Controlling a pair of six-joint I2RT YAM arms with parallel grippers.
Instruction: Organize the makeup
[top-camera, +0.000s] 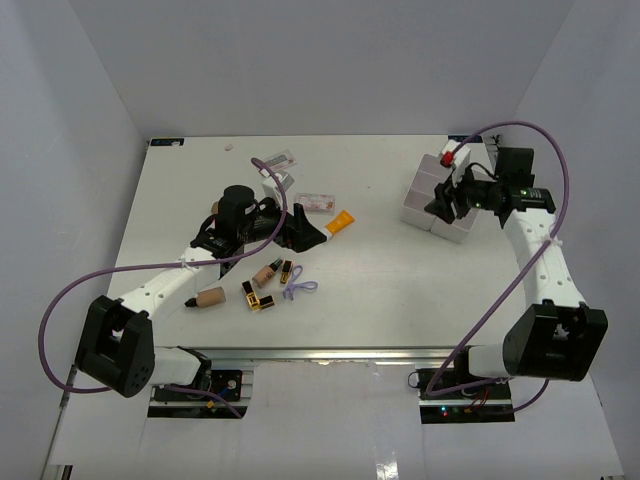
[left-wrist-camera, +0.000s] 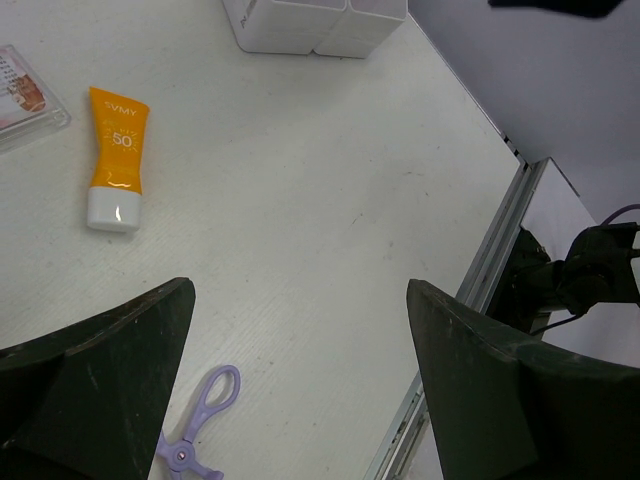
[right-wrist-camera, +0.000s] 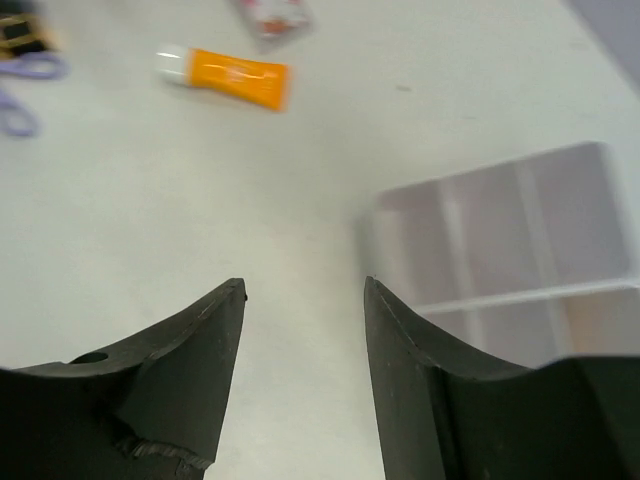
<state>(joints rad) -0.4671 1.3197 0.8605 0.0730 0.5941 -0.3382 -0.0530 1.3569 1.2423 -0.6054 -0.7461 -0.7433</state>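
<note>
Left gripper (left-wrist-camera: 300, 290) spread wide, nothing in it, orange tube (left-wrist-camera: 117, 150) lying ahead of it. Right gripper (right-wrist-camera: 305, 285) roughly half open, empty, near the white tray (right-wrist-camera: 520, 230)

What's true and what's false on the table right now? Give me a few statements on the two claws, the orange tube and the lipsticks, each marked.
1. The left claw is open and empty. True.
2. The orange tube sits in the white tray. False: it lies on the table, apart from the tray.
3. The right claw grips a lipstick. False: its jaws stand apart with nothing between them, next to the tray.
4. The lipstick tubes lie on the table near the left arm. True.
</note>
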